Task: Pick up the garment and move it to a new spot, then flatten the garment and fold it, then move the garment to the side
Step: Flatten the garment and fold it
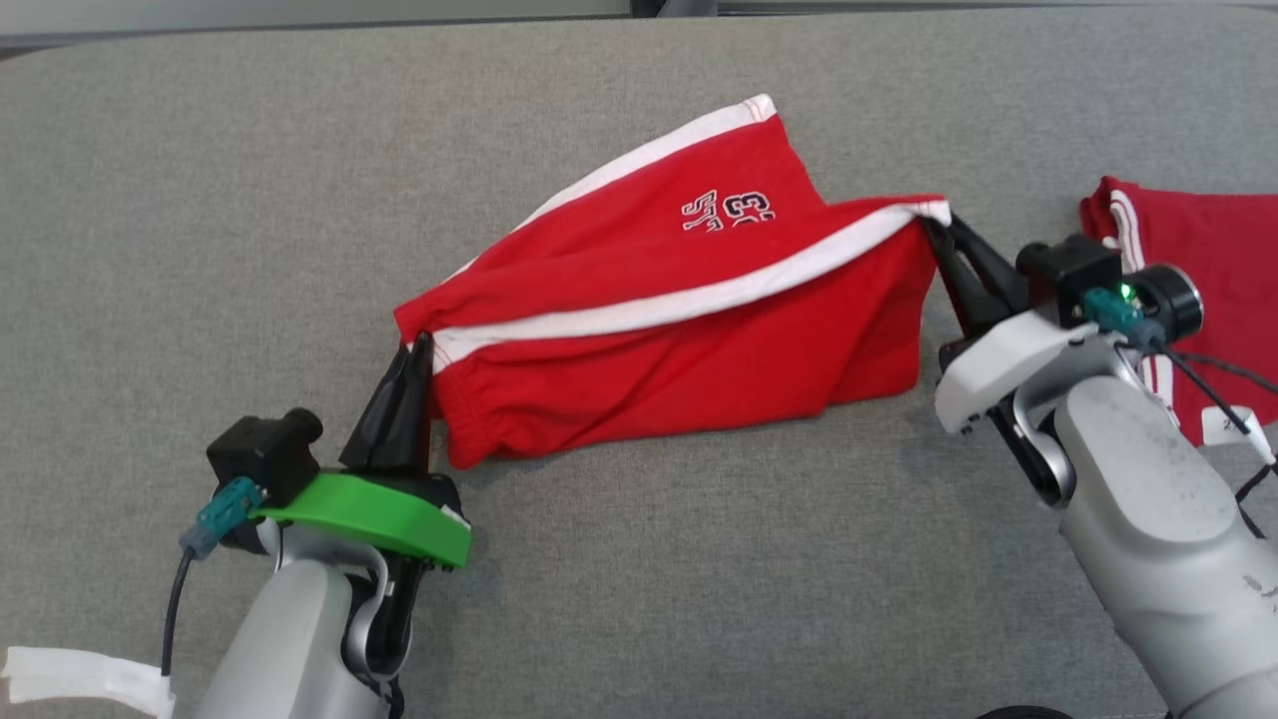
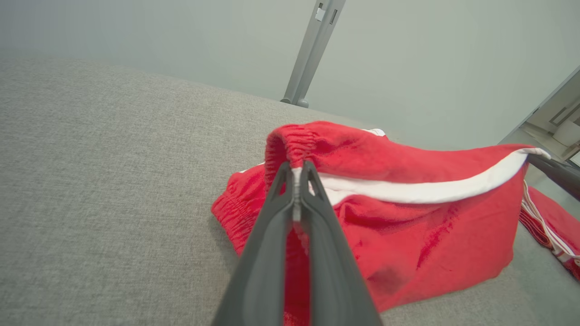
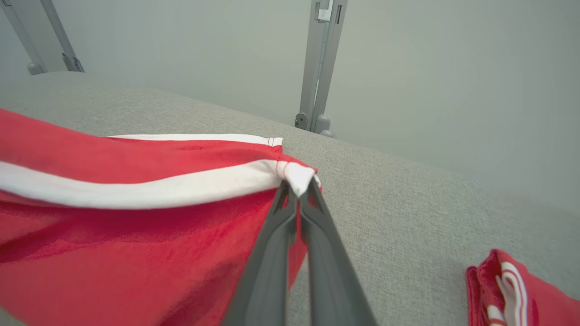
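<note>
I hold the red shorts (image 1: 679,330) stretched between both tools; left tool (image 1: 423,352) pinched shut on their waistband end, right tool (image 1: 937,228) shut on their hem corner; long axis runs tool to tool.

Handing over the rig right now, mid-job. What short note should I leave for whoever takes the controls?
Tools: the left tool is shut on the red shorts at the elastic waistband; the right tool is shut on their white-striped hem corner.
Things: the shorts hang stretched between both tools, lower part resting on the grey surface. A second red garment lies at the right.
Done: garment grasped and lifted.
Left: lay flat, fold, move aside.
</note>
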Available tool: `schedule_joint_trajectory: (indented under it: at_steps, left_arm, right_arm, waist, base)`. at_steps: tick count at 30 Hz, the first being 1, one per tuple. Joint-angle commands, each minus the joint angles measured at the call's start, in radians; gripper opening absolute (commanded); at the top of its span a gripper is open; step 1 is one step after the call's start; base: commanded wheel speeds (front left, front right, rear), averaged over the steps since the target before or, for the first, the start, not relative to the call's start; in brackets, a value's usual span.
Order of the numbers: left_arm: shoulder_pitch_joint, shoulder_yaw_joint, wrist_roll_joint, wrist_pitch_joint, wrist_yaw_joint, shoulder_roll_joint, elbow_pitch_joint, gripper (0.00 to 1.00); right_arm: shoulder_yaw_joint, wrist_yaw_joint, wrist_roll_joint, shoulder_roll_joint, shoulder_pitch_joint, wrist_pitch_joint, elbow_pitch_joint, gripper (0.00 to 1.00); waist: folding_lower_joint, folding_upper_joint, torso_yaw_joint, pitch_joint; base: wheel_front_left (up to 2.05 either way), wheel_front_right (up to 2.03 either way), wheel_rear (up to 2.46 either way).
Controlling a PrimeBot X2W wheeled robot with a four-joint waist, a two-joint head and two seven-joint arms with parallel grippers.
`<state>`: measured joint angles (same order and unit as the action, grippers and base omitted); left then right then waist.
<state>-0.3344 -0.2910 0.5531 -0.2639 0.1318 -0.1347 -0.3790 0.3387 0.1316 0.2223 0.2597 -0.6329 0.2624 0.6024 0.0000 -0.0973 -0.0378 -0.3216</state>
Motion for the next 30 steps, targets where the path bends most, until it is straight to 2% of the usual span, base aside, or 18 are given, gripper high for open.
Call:
schedule_joint_trajectory:
  at_steps: [1,14,25,26,27,28,29,30]
  left_arm:
    - [-0.030,0.004,-0.003,0.000,-0.001,0.008,-0.003,0.00]
    - [-0.171,0.050,-0.012,0.000,-0.001,0.062,-0.005,0.00]
    - [-0.217,0.062,-0.035,0.000,-0.001,0.081,-0.003,0.00]
    - [-0.218,0.061,-0.040,0.000,-0.001,0.082,-0.002,0.32]
    - [-0.218,0.063,-0.043,0.000,-0.001,0.082,-0.001,0.82]
    - [-0.218,0.063,-0.047,0.000,-0.001,0.082,-0.001,1.00]
    - [-0.215,0.063,-0.050,0.000,-0.001,0.083,-0.001,1.00]
    - [-0.212,0.064,-0.055,0.000,-0.001,0.083,-0.001,1.00]
  right_arm:
    - [0.000,-0.002,-0.008,-0.001,-0.031,0.002,0.014,0.00]
    - [0.011,-0.002,-0.047,0.005,-0.345,0.002,0.198,0.00]
    - [-0.004,-0.002,-0.091,-0.006,-0.469,0.002,0.288,0.00]
    - [-0.009,-0.002,-0.094,-0.005,-0.473,0.002,0.292,0.00]
    - [-0.014,-0.002,-0.095,-0.006,-0.474,0.002,0.295,0.21]
    - [-0.016,-0.002,-0.097,-0.007,-0.472,0.002,0.300,0.61]
    - [-0.022,-0.002,-0.096,-0.010,-0.470,0.002,0.300,1.00]
    - [-0.027,-0.002,-0.095,-0.013,-0.468,0.002,0.294,1.00]
  waist:
    - [0.0000,-0.0002,-0.070,-0.118]
    - [0.0000,-0.0002,-0.135,-0.260]
    - [0.0000,-0.0002,-0.156,-0.306]
    - [0.0000,-0.0002,-0.157,-0.307]
    - [0.0000,-0.0002,-0.156,-0.307]
    - [0.0000,-0.0002,-0.154,-0.306]
    - [0.0000,-0.0002,-0.152,-0.304]
    - [0.0000,-0.0002,-0.149,-0.301]
  base:
    - [0.00,0.00,0.00]
    - [0.00,0.00,0.00]
    - [0.00,0.00,0.00]
    - [0.00,0.00,0.00]
    - [0.00,0.00,0.00]
    - [0.00,0.00,0.00]
    - [0.00,0.00,0.00]
    - [0.00,0.00,0.00]
